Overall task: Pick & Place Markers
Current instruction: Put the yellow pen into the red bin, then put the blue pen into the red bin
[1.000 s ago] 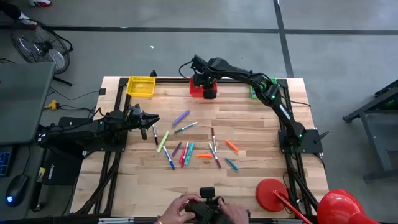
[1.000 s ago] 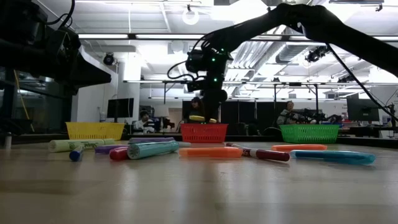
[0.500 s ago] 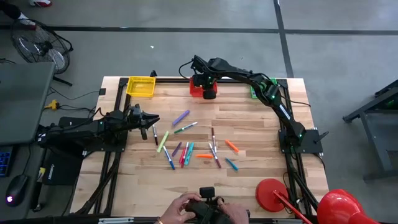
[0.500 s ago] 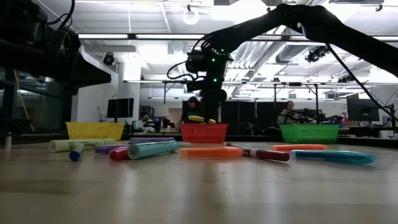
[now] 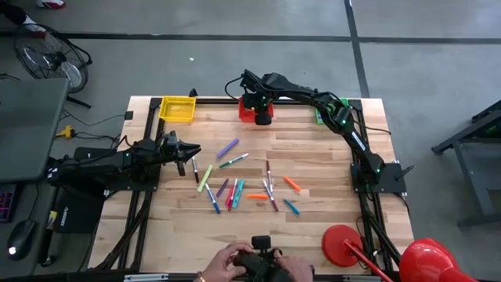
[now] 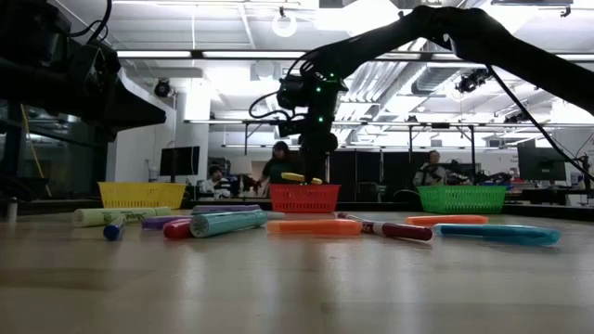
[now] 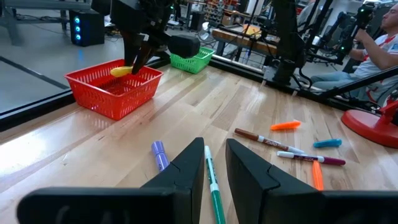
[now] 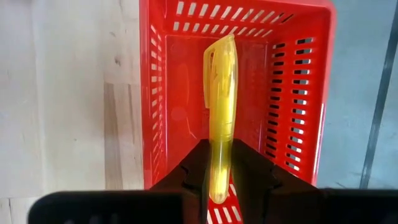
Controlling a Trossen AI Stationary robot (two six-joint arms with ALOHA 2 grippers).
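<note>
1. Little has changed over the last second: right hand [image 8: 221,180] stays over the red basket [image 8: 311,93], fingers easing slightly, yellow marker [image 8: 221,112] still between them; release looks near.
2. Left hand [image 7: 214,163] idles narrow, empty, at the worktop [image 5: 313,157] left edge.
3. Marker: translucent yellow, clip visible. Other markers [image 5: 235,188] scattered mid-worktop.

The left gripper [image 7: 214,171] hung low over the wooden table [image 7: 205,106], its dark fingers [image 7: 186,174] narrowly parted and empty. Just ahead of the jaws lay a purple marker [image 7: 160,155] and a green marker [image 7: 213,186]. Farther beyond, the right gripper [image 7: 138,61] held a yellow marker [image 7: 122,71] above a red basket [image 7: 113,90].
</note>
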